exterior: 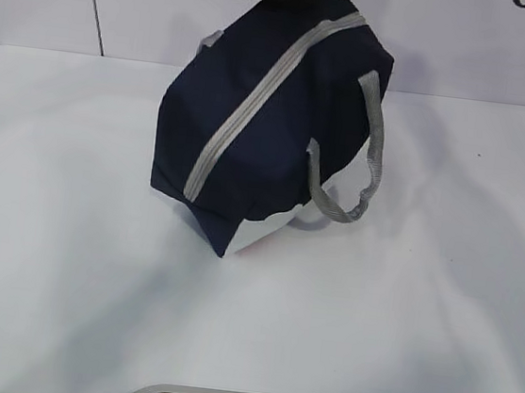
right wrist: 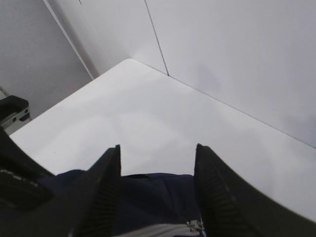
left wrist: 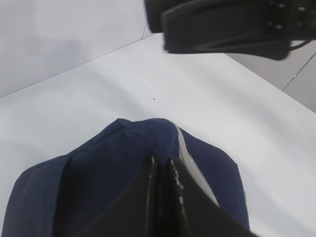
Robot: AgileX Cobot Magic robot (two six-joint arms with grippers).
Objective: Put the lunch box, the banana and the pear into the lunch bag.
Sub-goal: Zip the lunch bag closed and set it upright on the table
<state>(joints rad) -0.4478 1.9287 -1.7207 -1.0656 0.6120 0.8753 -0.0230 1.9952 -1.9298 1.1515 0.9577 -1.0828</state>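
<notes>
Bag (exterior: 262, 121) navy, tilted, seemingly zipped (grey zipper (exterior: 253, 110)).

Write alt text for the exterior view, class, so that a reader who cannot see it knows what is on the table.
A navy-blue lunch bag sits tilted on a white table, its grey zipper running closed along the upper face and a grey webbing handle hanging at its right side. Dark arm parts show just above the bag at the top edge. No food or lunch box is visible.

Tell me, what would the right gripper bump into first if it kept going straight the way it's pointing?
Probably the lunch bag. The right gripper is open, and the navy fabric sits right between its fingers. Past that there's only bare white table. Exact depth is hard to judge.
</notes>
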